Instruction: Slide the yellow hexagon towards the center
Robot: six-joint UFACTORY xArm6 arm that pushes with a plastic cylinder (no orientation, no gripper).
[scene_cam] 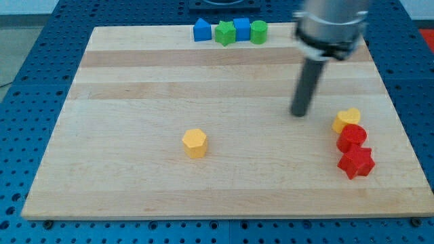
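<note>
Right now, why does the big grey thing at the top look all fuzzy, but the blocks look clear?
In the camera view, the grey arm body is smeared by motion blur, while the rod down to my tip looks only slightly soft. The yellow hexagon, away to the tip's lower left, is sharp, under even light with a small soft shadow, and the wooden board shows no glare.

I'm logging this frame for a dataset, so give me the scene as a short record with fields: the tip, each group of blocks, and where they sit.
tip: my tip, touching no block, left of the right-hand cluster
target: yellow hexagon, alone, lower middle of the wooden board
right cluster: yellow block, red round block, red star
top row: blue house-shaped block, green star, blue cube, green cylinder
</note>
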